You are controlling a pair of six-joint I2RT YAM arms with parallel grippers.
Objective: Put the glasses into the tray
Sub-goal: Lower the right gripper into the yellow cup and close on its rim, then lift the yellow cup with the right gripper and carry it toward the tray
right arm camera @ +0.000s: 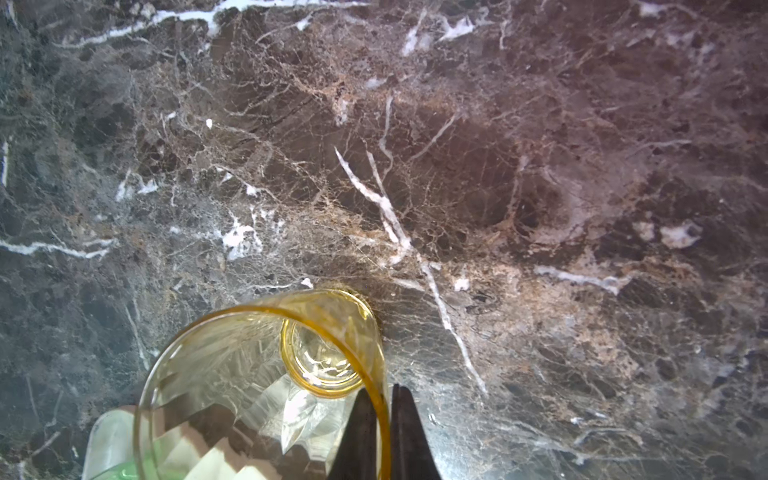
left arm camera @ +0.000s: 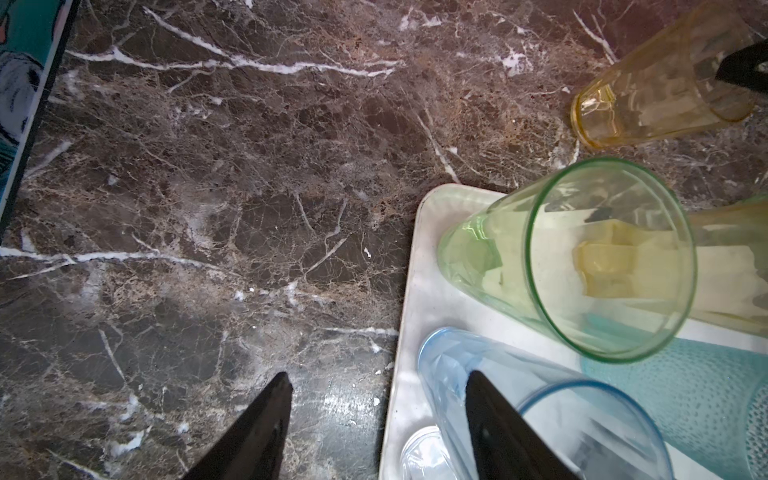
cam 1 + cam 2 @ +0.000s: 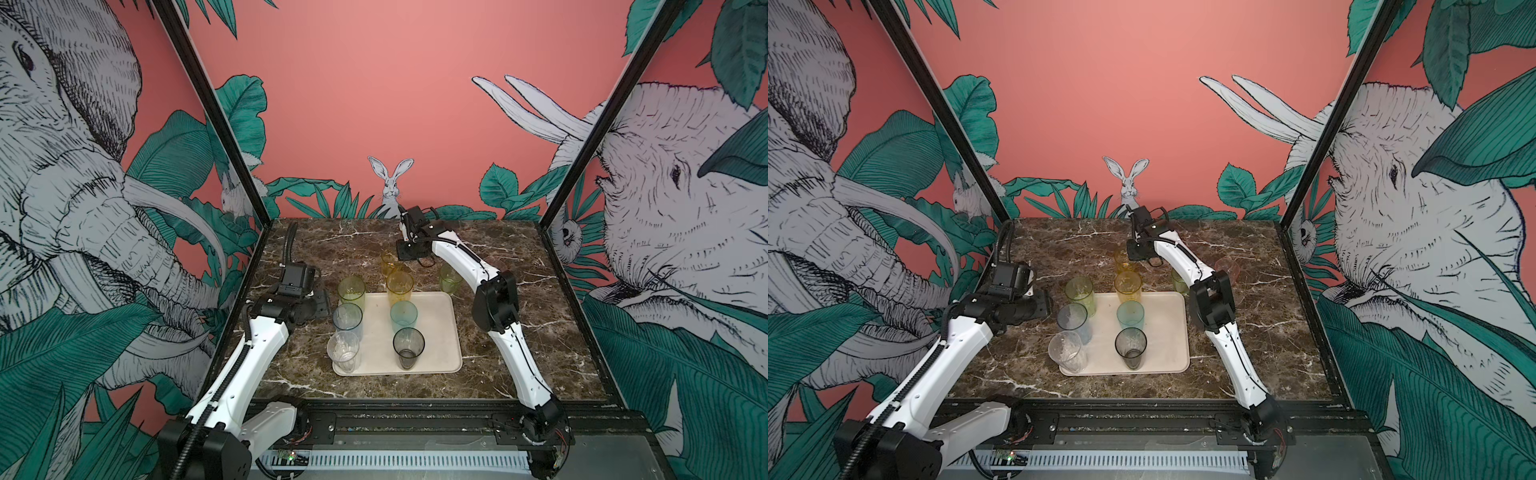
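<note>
The cream tray (image 3: 436, 328) lies mid-table and holds several upright glasses: yellow-green (image 3: 351, 291), pale blue (image 3: 347, 320), clear (image 3: 343, 351), tall amber (image 3: 400, 286), teal (image 3: 403, 316) and smoky grey (image 3: 409, 347). Behind the tray stands a short amber glass (image 1: 232, 345). My right gripper (image 1: 382, 392) is shut on its rim, one finger inside and one outside. A short yellow-green glass (image 3: 450, 277) and a pink one (image 3: 1227, 268) stand on the table to the right. My left gripper (image 2: 379, 378) hangs open over the tray's left edge (image 2: 419, 291), holding nothing.
The dark marble table (image 3: 519, 365) is boxed in by printed walls and black frame posts (image 3: 569, 187). My right arm's elbow (image 3: 496, 303) hangs just right of the tray. The left arm's wrist (image 3: 291, 291) sits close to the tray's left side.
</note>
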